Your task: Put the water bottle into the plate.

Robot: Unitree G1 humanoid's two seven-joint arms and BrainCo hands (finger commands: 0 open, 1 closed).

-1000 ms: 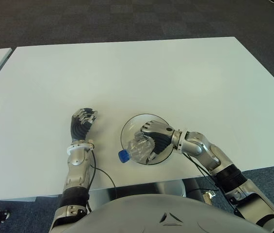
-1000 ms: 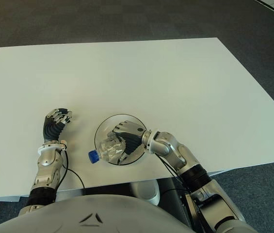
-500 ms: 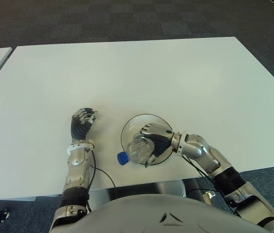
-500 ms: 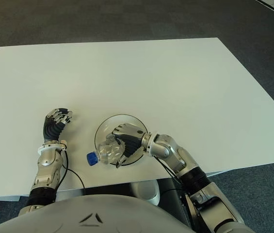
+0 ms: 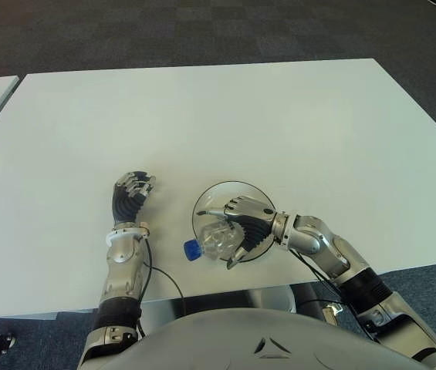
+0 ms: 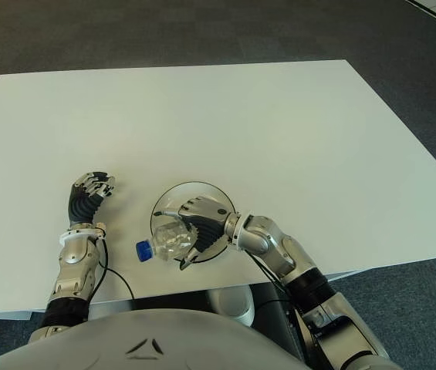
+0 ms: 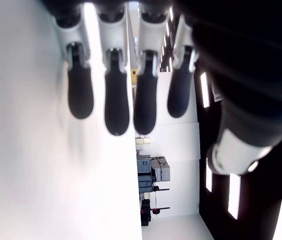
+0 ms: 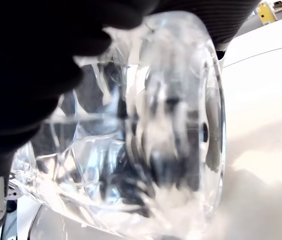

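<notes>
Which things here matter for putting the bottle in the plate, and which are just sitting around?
Part of the job:
- water bottle, lying across the plate, blue cap past the rim
- plate
- right hand, fingers opening over the bottle

Just there:
- left hand, left of the plate, idle
- white table

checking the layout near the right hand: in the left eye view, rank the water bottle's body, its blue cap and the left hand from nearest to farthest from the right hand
1. Water bottle body: under the right hand, inside the plate.
2. Blue cap: on the robot's left of that hand, poking out past the plate's rim.
3. Left hand: farther to the robot's left, on the white table.
</notes>
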